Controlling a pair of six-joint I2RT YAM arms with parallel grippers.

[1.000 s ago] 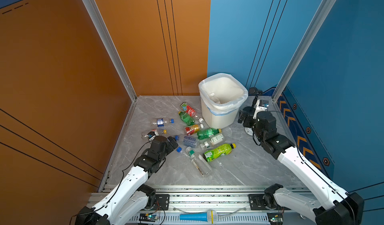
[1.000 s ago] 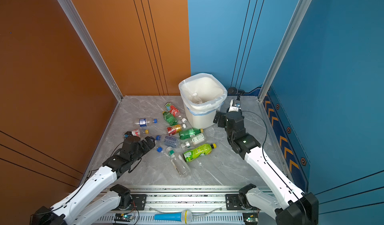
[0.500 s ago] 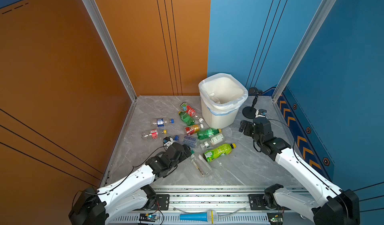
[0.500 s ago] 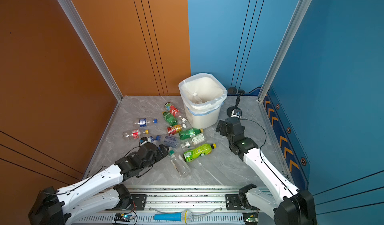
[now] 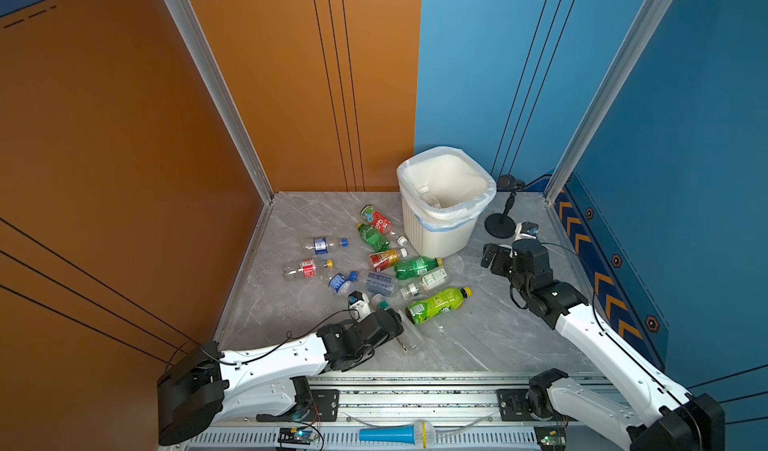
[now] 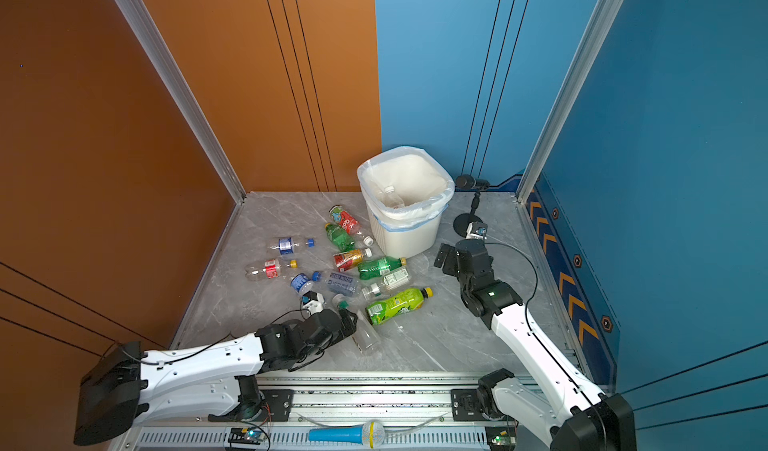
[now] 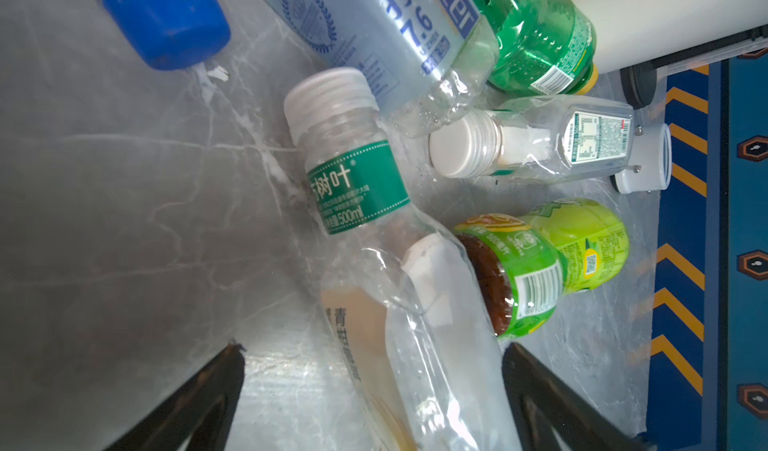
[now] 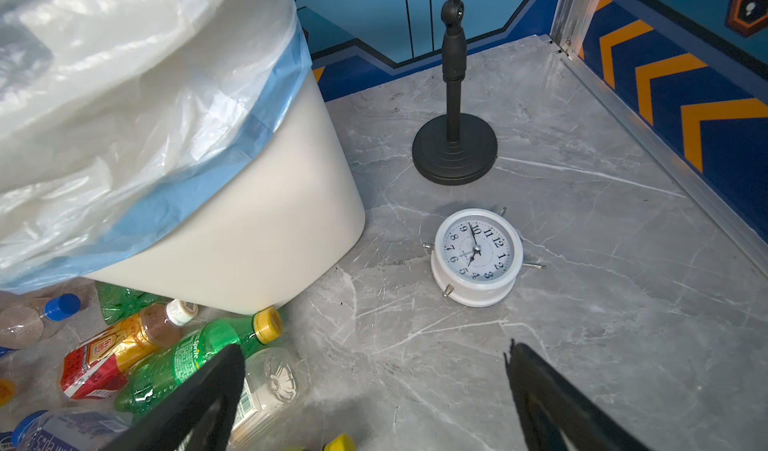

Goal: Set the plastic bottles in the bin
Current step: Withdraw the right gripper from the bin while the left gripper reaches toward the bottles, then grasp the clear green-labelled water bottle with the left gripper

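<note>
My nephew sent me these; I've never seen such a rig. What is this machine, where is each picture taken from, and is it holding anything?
It is two white robot arms, left and right, each ending in a two-fingered gripper. The two wide pictures come from two cameras overhead, left and right; the two close-ups come from cameras on the wrists. On the grey marbled table lie scattered plastic bottles beside a white ribbed bag-lined bin, one clear bottle already inside, plus a black microphone stand and a white alarm clock. Nothing is held: the left gripper stands open around a clear green-labelled bottle; the right gripper is open and empty.
</note>
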